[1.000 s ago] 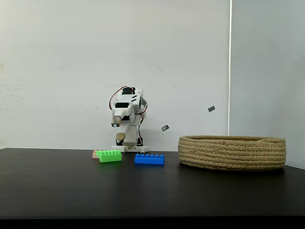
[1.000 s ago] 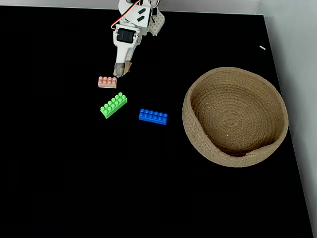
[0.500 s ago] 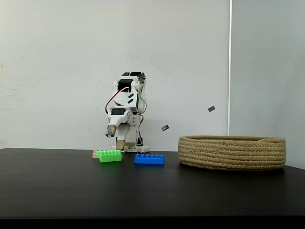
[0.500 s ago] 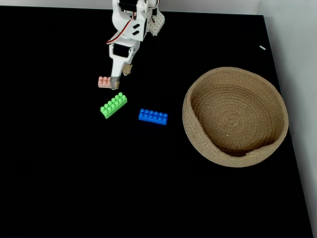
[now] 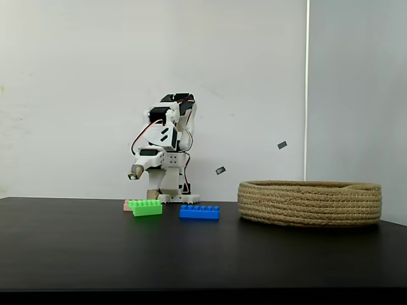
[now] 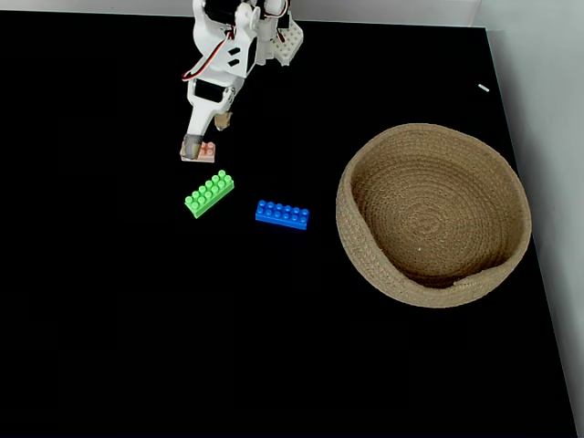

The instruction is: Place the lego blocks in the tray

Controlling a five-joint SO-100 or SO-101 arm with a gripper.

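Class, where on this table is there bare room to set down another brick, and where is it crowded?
Free: the black table in front of the green brick and blue brick, and inside the rope basket. Crowded: around the gripper over the pink brick.

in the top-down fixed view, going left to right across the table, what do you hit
pink brick with the gripper over it → green brick → blue brick → rope basket at the far right
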